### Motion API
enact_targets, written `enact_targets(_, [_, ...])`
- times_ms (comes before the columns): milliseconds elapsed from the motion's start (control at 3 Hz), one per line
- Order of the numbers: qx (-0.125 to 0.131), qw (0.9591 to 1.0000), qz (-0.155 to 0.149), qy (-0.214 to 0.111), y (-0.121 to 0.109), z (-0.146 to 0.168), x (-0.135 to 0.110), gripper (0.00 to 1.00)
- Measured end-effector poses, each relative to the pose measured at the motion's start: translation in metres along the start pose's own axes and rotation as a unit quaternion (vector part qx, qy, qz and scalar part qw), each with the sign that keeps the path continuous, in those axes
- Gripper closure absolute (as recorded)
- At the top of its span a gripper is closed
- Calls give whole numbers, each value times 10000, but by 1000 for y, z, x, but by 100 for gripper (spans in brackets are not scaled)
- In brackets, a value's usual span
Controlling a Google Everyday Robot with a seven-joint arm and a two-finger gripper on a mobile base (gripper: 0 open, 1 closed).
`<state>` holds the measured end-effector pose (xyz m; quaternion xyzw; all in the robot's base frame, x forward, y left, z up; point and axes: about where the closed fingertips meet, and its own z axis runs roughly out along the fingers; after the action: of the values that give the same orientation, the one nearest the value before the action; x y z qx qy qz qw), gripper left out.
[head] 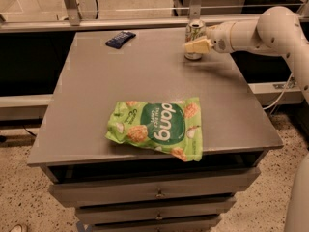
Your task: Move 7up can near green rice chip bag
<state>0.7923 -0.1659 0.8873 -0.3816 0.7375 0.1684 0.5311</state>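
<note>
The 7up can (193, 31) stands upright near the far right edge of the grey table (87, 105). My gripper (195, 46) reaches in from the right on a white arm and is right at the can, its cream fingers (199, 45) across the can's lower front. The green rice chip bag (157, 127) lies flat near the table's front edge, well apart from the can.
A small dark blue packet (120, 38) lies at the table's far left. The table stands on a cabinet with drawers (154, 193). A metal railing (72, 6) runs behind the table. My white arm (270, 30) crosses the right side.
</note>
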Motion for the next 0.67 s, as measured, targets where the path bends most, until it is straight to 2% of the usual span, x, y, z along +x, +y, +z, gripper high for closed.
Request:
enact_targets(333, [74, 9996, -99, -264, -6, -4, -6, 63])
enact_targets(667, [151, 9986, -198, -476, -9, -7, -9, 94])
